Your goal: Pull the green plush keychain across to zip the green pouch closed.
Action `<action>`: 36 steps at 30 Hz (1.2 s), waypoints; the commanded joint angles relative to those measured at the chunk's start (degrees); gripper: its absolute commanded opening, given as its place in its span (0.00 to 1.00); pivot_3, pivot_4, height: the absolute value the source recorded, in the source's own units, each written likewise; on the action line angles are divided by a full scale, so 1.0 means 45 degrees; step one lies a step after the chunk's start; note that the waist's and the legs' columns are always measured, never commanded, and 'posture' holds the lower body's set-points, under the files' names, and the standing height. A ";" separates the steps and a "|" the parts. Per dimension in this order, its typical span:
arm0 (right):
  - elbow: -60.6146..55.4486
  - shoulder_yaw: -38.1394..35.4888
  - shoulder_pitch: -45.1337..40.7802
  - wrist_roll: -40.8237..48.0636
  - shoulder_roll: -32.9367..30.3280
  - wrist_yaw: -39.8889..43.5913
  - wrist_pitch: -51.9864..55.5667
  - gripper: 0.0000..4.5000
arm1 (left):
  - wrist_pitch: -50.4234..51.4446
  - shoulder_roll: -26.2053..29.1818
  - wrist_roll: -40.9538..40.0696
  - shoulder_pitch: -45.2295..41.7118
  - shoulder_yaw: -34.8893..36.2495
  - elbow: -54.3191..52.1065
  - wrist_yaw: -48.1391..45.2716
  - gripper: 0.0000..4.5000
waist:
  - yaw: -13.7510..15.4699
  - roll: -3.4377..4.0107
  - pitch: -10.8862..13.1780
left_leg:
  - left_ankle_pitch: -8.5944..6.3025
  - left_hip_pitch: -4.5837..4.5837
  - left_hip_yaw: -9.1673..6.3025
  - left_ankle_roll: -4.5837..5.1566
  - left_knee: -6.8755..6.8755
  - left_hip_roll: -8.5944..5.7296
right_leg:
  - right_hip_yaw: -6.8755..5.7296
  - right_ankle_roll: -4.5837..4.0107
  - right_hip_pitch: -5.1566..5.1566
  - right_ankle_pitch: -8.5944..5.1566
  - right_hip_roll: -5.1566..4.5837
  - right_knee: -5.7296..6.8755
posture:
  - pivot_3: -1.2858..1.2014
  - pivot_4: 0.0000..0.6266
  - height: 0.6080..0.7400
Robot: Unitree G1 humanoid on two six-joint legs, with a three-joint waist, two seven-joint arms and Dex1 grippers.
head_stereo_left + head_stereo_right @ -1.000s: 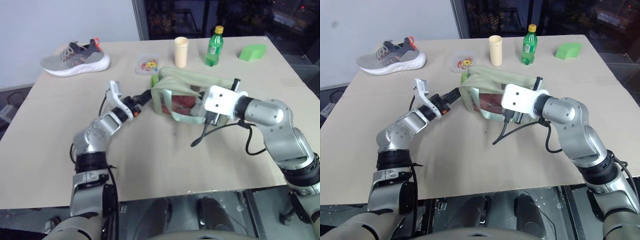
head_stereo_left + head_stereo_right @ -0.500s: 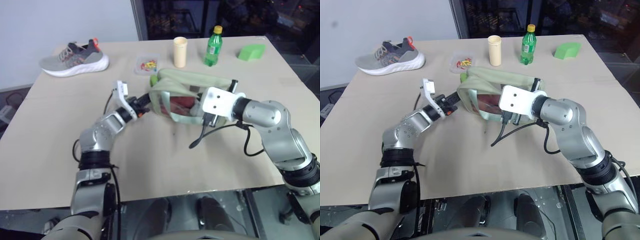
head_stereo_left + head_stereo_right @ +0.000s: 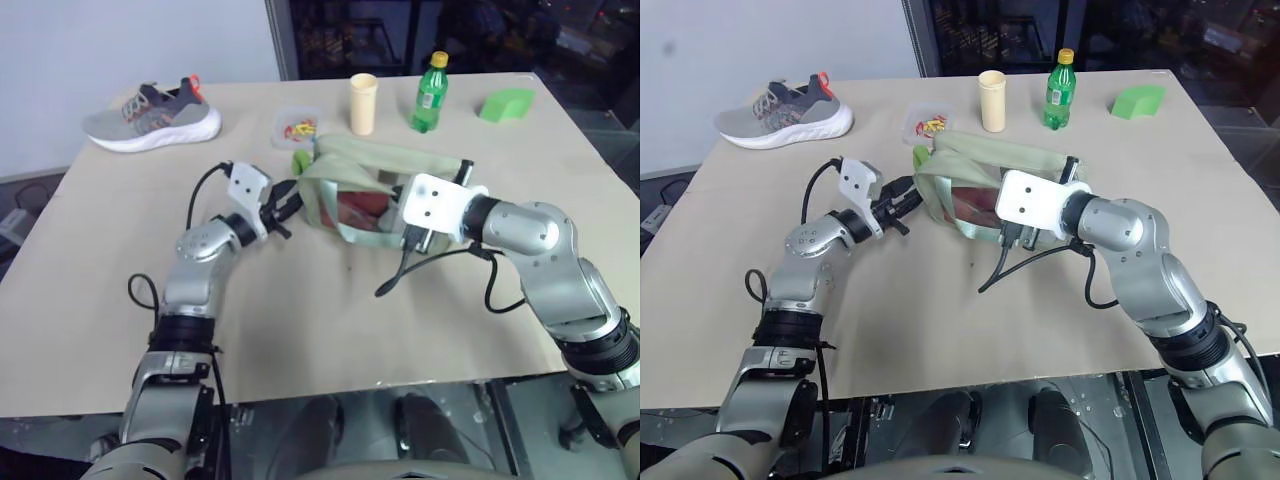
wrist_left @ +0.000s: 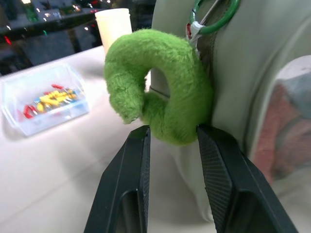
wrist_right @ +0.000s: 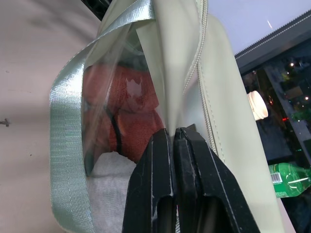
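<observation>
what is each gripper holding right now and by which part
The left gripper has its fingers around the lower curve of the green plush keychain. The right gripper pinches the green pouch at its fabric edge beside the zipper.

The green pouch (image 3: 372, 190) lies across the middle of my bench (image 3: 300, 330), a pale sage fabric bag with a clear front window showing red and white contents and a mint strap looping down its face. At its left end hangs the green plush keychain (image 4: 158, 92), a fuzzy lime curl clipped on by a green ring.
</observation>
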 commanded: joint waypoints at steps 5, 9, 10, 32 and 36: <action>-0.0387 0.0088 -0.0206 0.0174 0.0180 0.0006 0.0088 0.00 | -0.2157 -0.0286 0.1054 -0.0789 -0.0594 0.1361 -0.0160 0.35 | -0.0004 0.0000 0.0000 | 0.0000 0.0000 -0.0003 0.0001 0.0001 -0.0003 | -0.0003 0.0000 0.0002 0.0000 -0.0001 0.0001 | 0.52 0.24 1.00; -0.0363 0.0110 -0.0246 0.0156 0.0225 -0.0003 0.0130 0.00 | -0.3361 -0.0318 0.1697 -0.1152 -0.0903 0.2210 -0.0062 0.05 | -0.0002 0.0000 0.0000 | 0.0000 0.0000 -0.0006 0.0001 0.0003 -0.0006 | -0.0007 0.0001 0.0004 0.0000 -0.0001 0.0001 | 0.52 0.24 1.00; -0.0350 0.0109 -0.0252 0.0153 0.0235 -0.0004 0.0129 0.00 | -0.3658 -0.0276 0.1868 -0.1254 -0.0973 0.2442 -0.0029 0.01 | -0.0003 0.0000 0.0000 | 0.0000 0.0000 -0.0006 0.0001 0.0005 -0.0006 | -0.0007 0.0001 0.0005 0.0000 -0.0001 0.0001 | 0.52 0.24 1.00; 0.0942 0.0234 -0.0775 0.0256 0.0791 -0.0096 -0.0654 0.00 | -1.1477 0.4398 1.0373 -0.5216 -0.2825 0.3558 0.6949 0.01 | -0.0011 -0.0018 0.0011 | 0.0000 -0.0025 -0.0020 0.0001 0.0002 -0.0025 | -0.0026 0.0007 -0.0015 0.0003 0.0010 0.0006 | 0.52 0.24 1.00; 0.1235 0.0312 -0.0877 0.0251 0.1009 -0.0171 -0.0915 0.00 | -1.2649 0.4060 0.8850 -0.6597 -0.3739 0.4841 0.4833 0.12 | -0.0074 -0.0015 0.0010 | 0.0000 -0.0027 -0.0016 0.0004 0.0002 -0.0039 | -0.0023 0.0009 -0.0016 0.0002 0.0012 0.0009 | 0.52 0.24 1.00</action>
